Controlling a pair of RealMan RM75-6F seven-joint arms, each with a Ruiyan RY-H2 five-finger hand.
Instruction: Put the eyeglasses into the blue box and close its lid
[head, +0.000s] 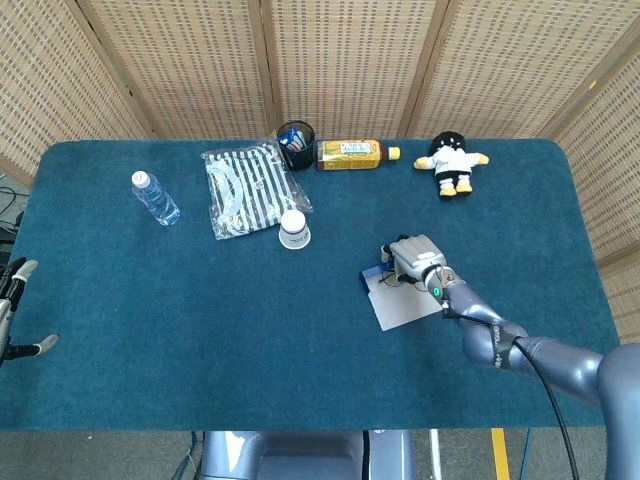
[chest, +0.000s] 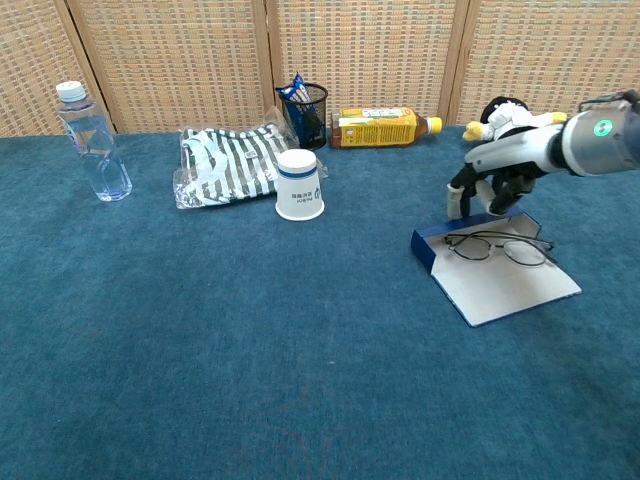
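The blue box (chest: 495, 270) lay open on the table (head: 200, 330), right of centre, its white lid flat toward the near edge and its low blue wall standing on the far side. The eyeglasses (chest: 497, 247) rested inside it, just before that wall. Wide bare cloth stretched in front of the box and to its left; the far edge was crowded with a water bottle (chest: 92, 143), a striped bag (chest: 228, 163), an upturned paper cup (chest: 299, 185), a black mesh holder (chest: 306, 112), a tea bottle lying on its side (chest: 385, 127) and a small doll (head: 452, 162).

The right hand (chest: 492, 181) reached in from the right over the far wall of the box, palm down, fingers (chest: 459, 197) curled downward and touching or nearly touching the box's rim; whether they gripped it could not be told. At the left edge of the head view a small part of the left hand (head: 12, 285) showed; two of its fingers could be made out, spread apart.

The tea bottle's yellow label carried print too small to read.
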